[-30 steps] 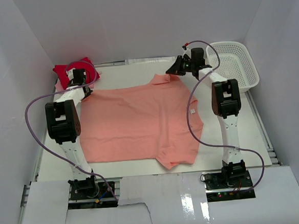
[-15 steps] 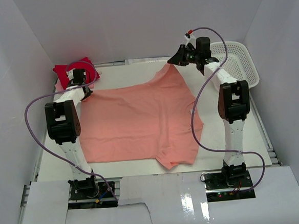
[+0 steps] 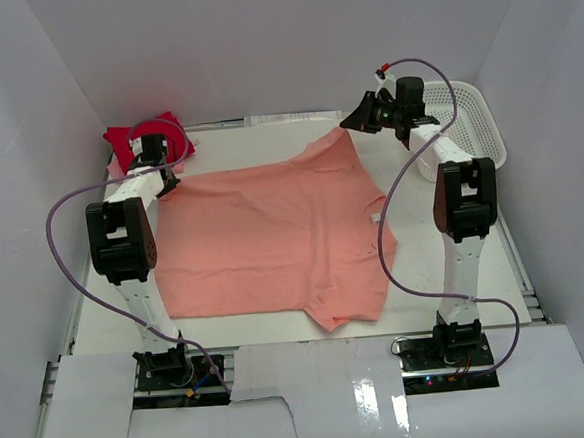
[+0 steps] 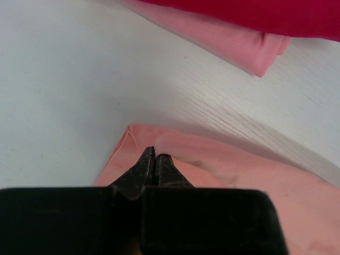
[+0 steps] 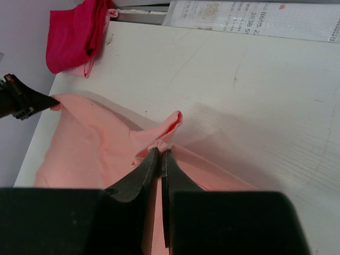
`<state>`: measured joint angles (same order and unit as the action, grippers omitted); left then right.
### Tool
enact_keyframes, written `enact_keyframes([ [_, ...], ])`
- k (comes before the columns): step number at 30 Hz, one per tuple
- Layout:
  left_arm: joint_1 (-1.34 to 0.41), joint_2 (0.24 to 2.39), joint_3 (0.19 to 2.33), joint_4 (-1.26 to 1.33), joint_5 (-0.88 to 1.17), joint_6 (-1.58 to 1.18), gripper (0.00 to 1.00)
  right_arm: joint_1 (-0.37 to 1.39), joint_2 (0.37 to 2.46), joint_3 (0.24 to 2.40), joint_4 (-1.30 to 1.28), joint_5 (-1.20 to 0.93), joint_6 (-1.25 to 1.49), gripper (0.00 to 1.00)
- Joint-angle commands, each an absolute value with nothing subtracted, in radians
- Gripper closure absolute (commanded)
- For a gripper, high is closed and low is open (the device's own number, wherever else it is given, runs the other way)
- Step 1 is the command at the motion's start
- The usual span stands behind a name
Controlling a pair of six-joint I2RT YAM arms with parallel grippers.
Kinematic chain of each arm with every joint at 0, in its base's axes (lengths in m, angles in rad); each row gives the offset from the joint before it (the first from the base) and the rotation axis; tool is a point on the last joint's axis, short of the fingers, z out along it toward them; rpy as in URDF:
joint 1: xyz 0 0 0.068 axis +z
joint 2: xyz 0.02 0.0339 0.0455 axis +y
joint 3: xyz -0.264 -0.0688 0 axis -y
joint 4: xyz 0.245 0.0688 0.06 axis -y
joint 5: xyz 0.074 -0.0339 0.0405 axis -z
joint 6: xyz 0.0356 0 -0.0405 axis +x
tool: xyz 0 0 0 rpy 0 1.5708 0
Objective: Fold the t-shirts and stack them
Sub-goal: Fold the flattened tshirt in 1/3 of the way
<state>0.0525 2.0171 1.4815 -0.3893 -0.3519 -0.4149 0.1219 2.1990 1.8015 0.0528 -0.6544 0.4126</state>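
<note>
The salmon-pink t-shirt (image 3: 273, 230) lies spread across the table. My left gripper (image 3: 165, 174) is shut on its far left corner (image 4: 170, 146). My right gripper (image 3: 351, 127) is shut on its far right corner (image 5: 164, 139) and holds that corner lifted off the table, with a small flap sticking up past the tips. The bright red t-shirt (image 3: 131, 138) lies bunched at the far left corner of the table, on top of the pale pink t-shirt (image 4: 234, 42), whose folded edge shows in the left wrist view. The red t-shirt also shows in the right wrist view (image 5: 74, 34).
A white lattice basket (image 3: 465, 117) stands at the far right, just behind my right arm. White walls enclose the table on three sides. A printed strip (image 5: 249, 18) runs along the far edge of the table.
My right gripper has risen and moved right toward the basket, pulling the shirt's far right corner up and outward. My left gripper has stayed at the far left corner.
</note>
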Motion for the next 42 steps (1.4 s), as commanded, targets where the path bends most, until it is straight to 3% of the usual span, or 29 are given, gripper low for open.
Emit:
enact_keyframes([
  [1, 0.052, 1.956, 1.52, -0.422, -0.364, -0.403, 1.0, 0.118, 2.115, 1.792, 0.106, -0.666, 0.408, 0.92],
  [29, 0.052, 2.033, 1.687, -0.557, -0.328, -0.368, 1.0, 0.058, 1.982, 1.631, 0.207, -0.699, 0.457, 0.92],
  [42, 0.052, 2.016, 1.649, -0.577, -0.339, -0.365, 1.0, 0.058, 1.902, 1.528, 0.233, -0.695, 0.449, 0.92],
])
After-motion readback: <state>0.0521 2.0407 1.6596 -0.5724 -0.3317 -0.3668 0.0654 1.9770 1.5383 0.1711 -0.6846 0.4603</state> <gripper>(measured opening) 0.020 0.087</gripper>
